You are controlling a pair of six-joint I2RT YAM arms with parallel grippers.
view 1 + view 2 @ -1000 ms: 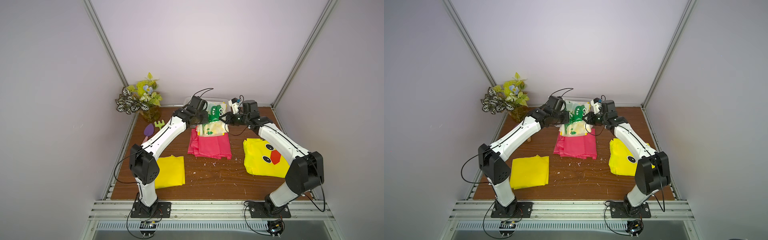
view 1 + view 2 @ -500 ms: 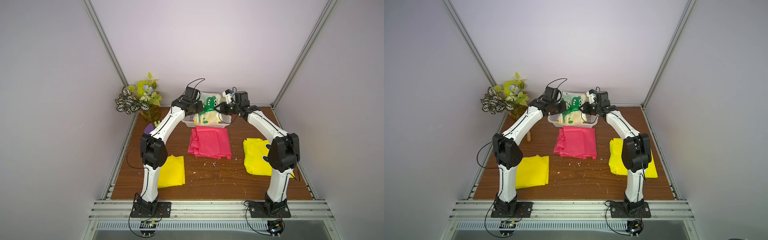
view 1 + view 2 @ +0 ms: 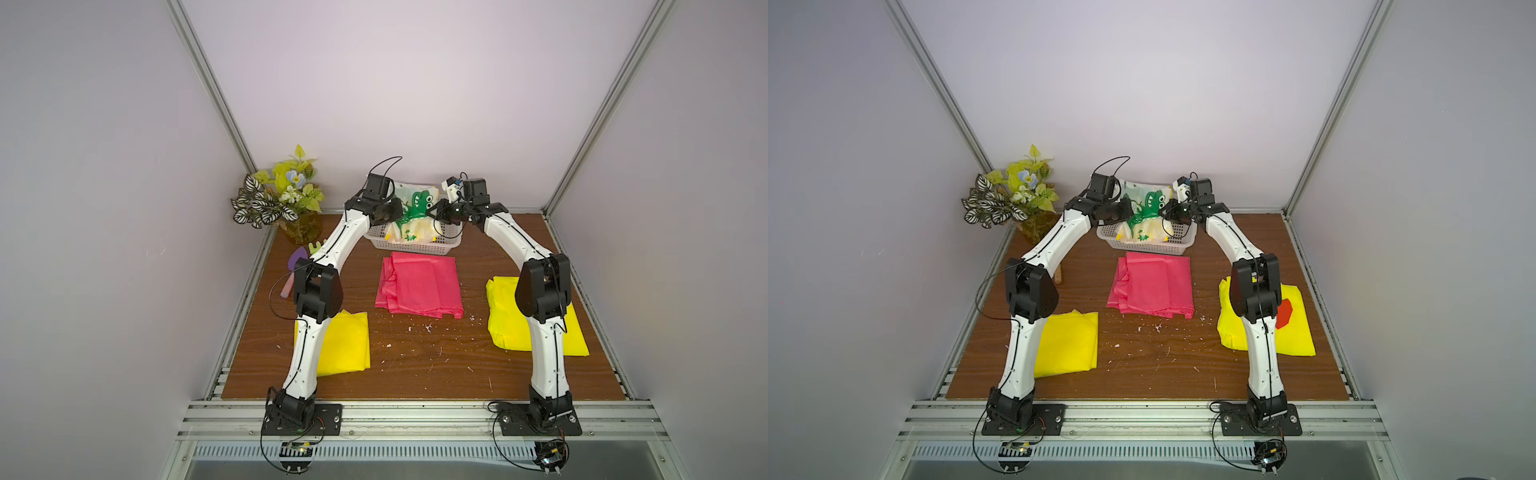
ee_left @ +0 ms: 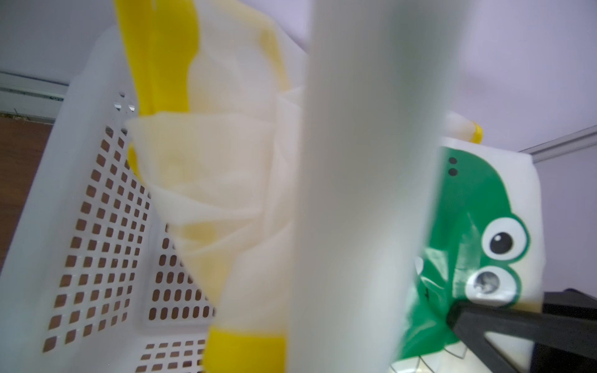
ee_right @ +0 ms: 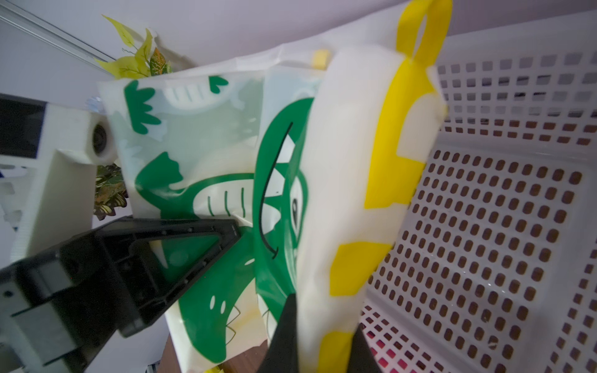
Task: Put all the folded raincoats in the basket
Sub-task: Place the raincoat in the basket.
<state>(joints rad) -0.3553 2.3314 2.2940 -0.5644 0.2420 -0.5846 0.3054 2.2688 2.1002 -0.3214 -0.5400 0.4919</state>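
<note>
The pink raincoat (image 3: 419, 286) is lying folded flat just in front of the basket (image 3: 415, 248), between my two arms. A plain yellow raincoat (image 3: 345, 345) is lying partly under my left arm, and a yellow raincoat with a red patch (image 3: 1285, 313) partly under my right elbow. A plant (image 3: 282, 199) is standing in the back left corner with a purple trowel (image 3: 297, 259) and a green rake (image 3: 318, 246) near it.

I am holding the dinosaur raincoat (image 3: 413, 205) upright over the basket, with its lower edge dipping inside and its top rising above the rim. Its long axis is running up and down, its width is stretching between my grippers, and the green print is facing the table's front.

My left gripper (image 3: 400, 212) is pinching one side edge, jaws closed on the plastic. My right gripper (image 3: 435, 212) is clamping the opposite edge. In the right wrist view my right fingers (image 5: 284, 336) are squeezing the yellow-trimmed fold, with the basket's perforated wall showing beside it.
</note>
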